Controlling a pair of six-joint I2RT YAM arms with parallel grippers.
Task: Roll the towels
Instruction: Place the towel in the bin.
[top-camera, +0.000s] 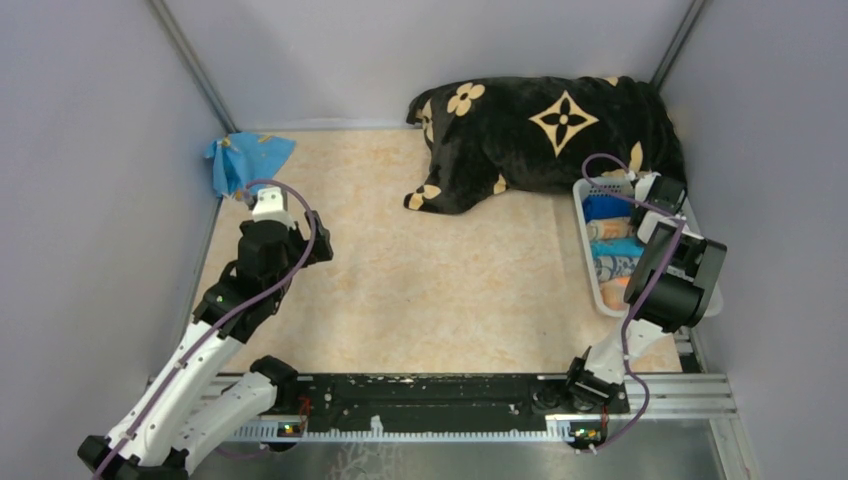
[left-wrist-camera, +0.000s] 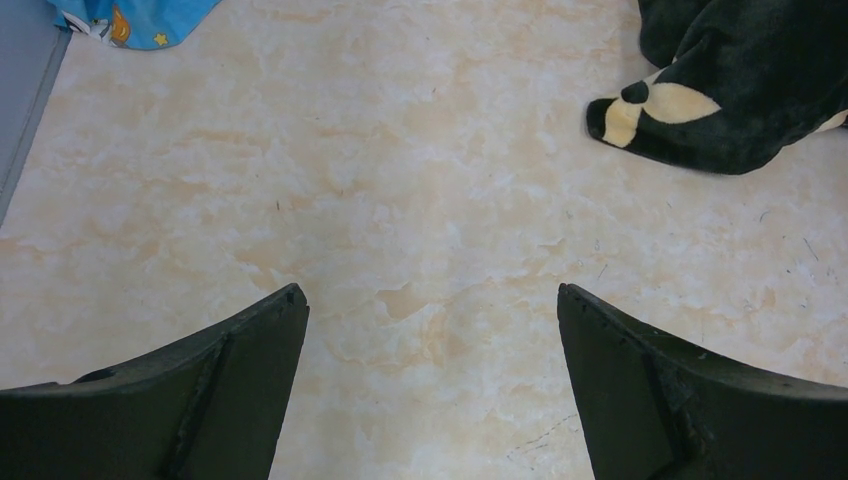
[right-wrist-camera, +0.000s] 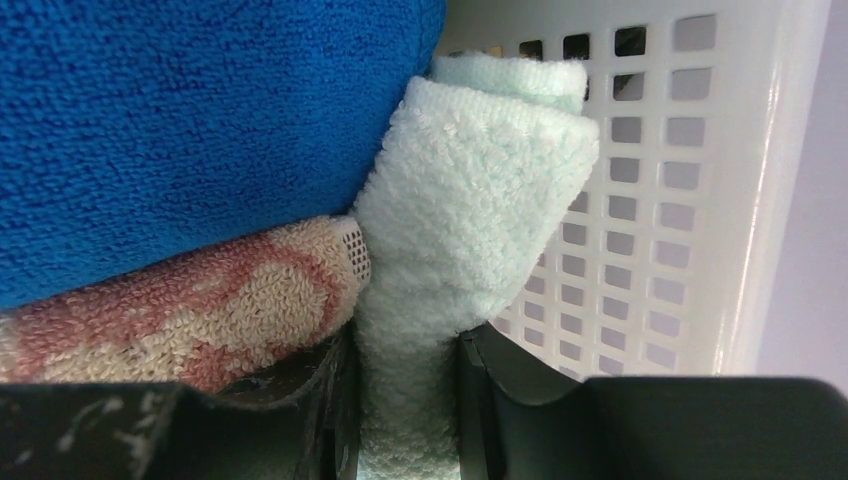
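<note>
Marbled beige table (top-camera: 420, 290) carries a white perforated basket (right-wrist-camera: 640, 200), a black flowered blanket (top-camera: 540, 130) just beyond it, a blue cloth (top-camera: 245, 155) far left of it. Inside, a blue towel (right-wrist-camera: 180, 130) and orange-printed towel (right-wrist-camera: 180, 310) press against the plush mint towel (right-wrist-camera: 470, 200), pinched by the right gripper (right-wrist-camera: 405, 350); the left gripper (left-wrist-camera: 430, 295) gapes wide

I am seeing the white perforated plastic basket (top-camera: 585, 240) sitting at the right edge of the marbled beige worktop (top-camera: 430, 290), just before the black plush blanket (top-camera: 550, 130). Inside, a mint-green terry towel (right-wrist-camera: 470, 200) is lying between the basket wall and a blue terry towel (right-wrist-camera: 180, 130) touching an orange-printed terry towel (right-wrist-camera: 200, 310). A crumpled blue cloth (top-camera: 245, 158) is lying far left.
</note>
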